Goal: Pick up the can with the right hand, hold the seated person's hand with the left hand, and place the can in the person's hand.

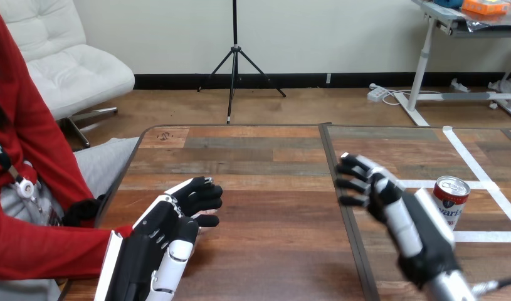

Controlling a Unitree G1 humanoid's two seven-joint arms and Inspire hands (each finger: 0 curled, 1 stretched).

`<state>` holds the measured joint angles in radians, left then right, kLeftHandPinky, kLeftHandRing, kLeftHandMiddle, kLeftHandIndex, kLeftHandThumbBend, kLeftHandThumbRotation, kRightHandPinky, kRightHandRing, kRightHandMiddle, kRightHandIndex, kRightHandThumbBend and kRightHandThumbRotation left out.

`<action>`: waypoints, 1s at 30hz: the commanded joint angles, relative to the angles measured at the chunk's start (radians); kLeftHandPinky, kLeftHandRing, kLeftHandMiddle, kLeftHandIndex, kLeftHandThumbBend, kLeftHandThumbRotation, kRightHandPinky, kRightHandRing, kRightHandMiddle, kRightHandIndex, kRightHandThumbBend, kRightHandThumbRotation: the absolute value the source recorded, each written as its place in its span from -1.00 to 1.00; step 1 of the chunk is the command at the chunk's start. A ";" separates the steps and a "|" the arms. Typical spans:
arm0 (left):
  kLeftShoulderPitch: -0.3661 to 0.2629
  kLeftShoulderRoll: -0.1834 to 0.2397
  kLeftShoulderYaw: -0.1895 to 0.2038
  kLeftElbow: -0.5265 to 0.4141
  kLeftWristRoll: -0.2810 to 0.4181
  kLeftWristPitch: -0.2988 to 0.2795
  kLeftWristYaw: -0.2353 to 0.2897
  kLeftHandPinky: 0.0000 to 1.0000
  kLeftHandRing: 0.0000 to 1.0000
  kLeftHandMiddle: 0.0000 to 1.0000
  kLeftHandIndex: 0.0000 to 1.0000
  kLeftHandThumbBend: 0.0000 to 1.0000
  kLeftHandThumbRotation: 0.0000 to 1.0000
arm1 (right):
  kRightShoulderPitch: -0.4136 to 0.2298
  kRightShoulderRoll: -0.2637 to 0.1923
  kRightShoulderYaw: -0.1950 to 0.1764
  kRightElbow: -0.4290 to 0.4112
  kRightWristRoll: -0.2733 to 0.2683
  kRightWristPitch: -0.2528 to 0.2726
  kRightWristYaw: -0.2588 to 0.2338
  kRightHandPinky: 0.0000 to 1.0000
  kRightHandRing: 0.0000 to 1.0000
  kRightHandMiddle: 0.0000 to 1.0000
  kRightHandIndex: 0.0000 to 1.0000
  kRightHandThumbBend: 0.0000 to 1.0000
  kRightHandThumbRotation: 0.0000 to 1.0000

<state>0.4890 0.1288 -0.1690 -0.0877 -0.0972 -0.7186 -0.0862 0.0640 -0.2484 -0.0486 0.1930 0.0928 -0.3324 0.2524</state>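
Observation:
A red-and-white can [450, 202] stands upright on the right part of the wooden table [271, 163], inside a square of white tape. My right hand [373, 189] hovers just left of the can with its fingers spread and open; it holds nothing and does not touch the can. My left hand [177, 216] lies at the lower left over the person's hand [199, 232], of which only a sliver shows beneath it. Its fingers and thumb are fairly open over that hand, not wrapped round it. The person's red sleeve [46, 251] runs in under my left wrist.
White tape lines [484, 182] mark the right part of the table. A dark seam [339, 188] runs front to back between the two tabletop halves. The person sits at the left edge, with a dark-gloved hand [83, 211] by the table's side.

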 commanded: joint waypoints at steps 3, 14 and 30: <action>-0.081 -0.047 0.014 -0.002 0.005 0.000 0.008 0.29 0.47 0.48 0.47 0.09 0.61 | -0.204 -0.057 -0.052 0.116 -0.069 -0.051 -0.067 0.51 0.68 0.73 0.72 0.75 1.00; -0.079 -0.044 0.017 -0.001 0.007 -0.005 0.007 0.28 0.47 0.48 0.47 0.09 0.62 | -0.309 -0.098 -0.069 0.266 -0.114 -0.115 -0.112 0.50 0.65 0.70 0.71 0.61 1.00; -0.078 -0.044 0.022 -0.003 0.015 -0.003 0.012 0.27 0.47 0.47 0.46 0.06 0.62 | -0.444 -0.148 -0.086 0.461 -0.132 -0.177 -0.159 0.51 0.69 0.72 0.72 0.38 1.00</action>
<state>0.4692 0.1243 -0.1672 -0.0876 -0.0863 -0.7185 -0.0846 -0.2520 -0.3631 -0.1036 0.6001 -0.0314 -0.4611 0.1276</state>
